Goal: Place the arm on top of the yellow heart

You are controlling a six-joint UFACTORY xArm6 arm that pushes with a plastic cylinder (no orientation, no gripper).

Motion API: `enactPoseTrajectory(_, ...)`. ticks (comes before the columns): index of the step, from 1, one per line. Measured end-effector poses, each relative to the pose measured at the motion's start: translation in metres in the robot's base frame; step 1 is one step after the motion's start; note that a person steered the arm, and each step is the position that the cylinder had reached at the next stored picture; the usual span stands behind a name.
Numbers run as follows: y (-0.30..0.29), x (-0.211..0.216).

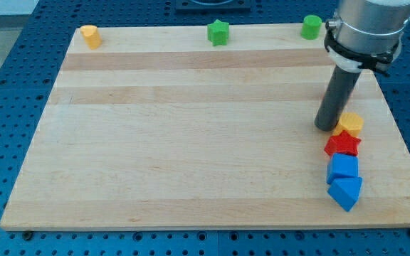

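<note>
The yellow heart (90,35) sits at the top left corner of the wooden board (191,142). My tip (326,128) is far from it, at the view's right side, touching the left of a yellow block (351,122). A red shape is mostly hidden behind the rod. Below the yellow block lie a red star (342,144), a blue block (343,167) and a blue triangular block (345,192), in a column.
A green star (218,32) sits at the top middle edge and a green block (312,27) at the top right. The board lies on a blue perforated table (6,71).
</note>
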State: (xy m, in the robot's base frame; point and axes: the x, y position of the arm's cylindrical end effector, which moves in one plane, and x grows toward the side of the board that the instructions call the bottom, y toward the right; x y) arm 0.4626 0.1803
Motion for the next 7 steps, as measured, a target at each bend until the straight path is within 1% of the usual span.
enactPoseTrajectory(1,-0.014,-0.002)
enactPoseTrajectory(3,-0.155,-0.016)
enactPoseTrajectory(4,-0.250,-0.016)
enactPoseTrajectory(5,-0.348,-0.039)
enactPoseTrajectory(6,-0.424,-0.095)
enactPoseTrajectory(7,-0.485,-0.136)
